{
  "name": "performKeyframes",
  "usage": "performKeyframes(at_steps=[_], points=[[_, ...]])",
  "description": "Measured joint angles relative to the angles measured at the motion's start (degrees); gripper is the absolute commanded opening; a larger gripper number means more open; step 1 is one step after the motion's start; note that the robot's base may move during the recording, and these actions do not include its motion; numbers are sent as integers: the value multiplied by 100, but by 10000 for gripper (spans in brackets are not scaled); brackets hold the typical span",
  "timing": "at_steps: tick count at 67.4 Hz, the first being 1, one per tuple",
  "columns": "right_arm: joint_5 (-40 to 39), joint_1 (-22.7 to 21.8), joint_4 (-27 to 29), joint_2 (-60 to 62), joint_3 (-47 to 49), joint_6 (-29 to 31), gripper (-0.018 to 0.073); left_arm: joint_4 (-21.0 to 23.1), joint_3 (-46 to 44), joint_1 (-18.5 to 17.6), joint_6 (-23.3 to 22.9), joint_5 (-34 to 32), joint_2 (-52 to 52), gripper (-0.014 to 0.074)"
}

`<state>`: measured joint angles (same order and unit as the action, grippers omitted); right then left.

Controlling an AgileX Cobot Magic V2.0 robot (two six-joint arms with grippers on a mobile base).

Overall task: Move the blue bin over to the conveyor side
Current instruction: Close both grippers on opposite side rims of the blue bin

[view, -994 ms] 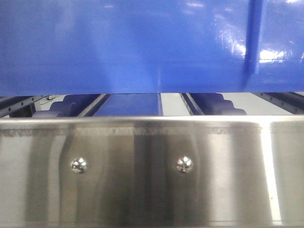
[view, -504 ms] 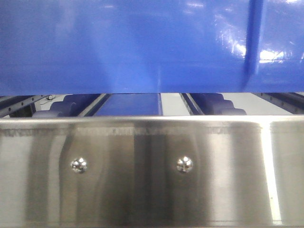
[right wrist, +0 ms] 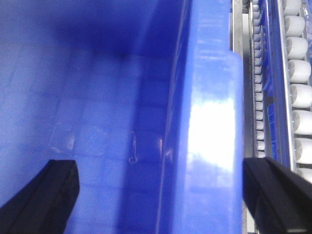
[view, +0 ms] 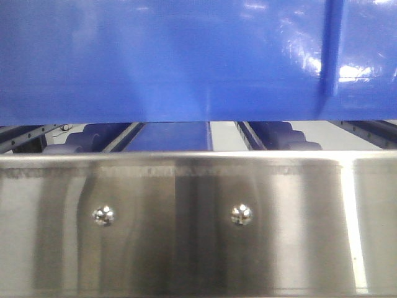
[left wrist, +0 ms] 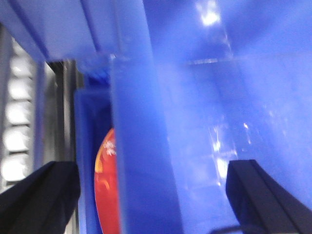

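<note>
Brushed-steel panel with two screws nearest in the front view; just behind, glossy wall of the blue bin, lower edge above grey rollers. Left gripper spread wide, black fingers either side of the bin's rim, clasping nothing; beyond, a red-orange object. Right gripper equally wide astride the rim, white rollers alongside to its right.

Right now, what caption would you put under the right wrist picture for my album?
Right claw open, straddling the rim of the blue bin, with white rollers beside it.
</note>
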<state>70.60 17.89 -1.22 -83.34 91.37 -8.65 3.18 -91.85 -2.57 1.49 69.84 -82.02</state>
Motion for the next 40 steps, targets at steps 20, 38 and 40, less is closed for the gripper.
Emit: performKeyframes(at_steps=[20, 38, 40], points=[[0, 0, -164, 0, 0, -89, 549, -168, 0, -277, -104, 0, -22, 507], [0, 0, -187, 36, 0, -134, 549, -287, 0, -277, -149, -11, -22, 507], [0, 0, -187, 47, 0, -134, 549, -318, 0, -277, -188, -11, -22, 507]])
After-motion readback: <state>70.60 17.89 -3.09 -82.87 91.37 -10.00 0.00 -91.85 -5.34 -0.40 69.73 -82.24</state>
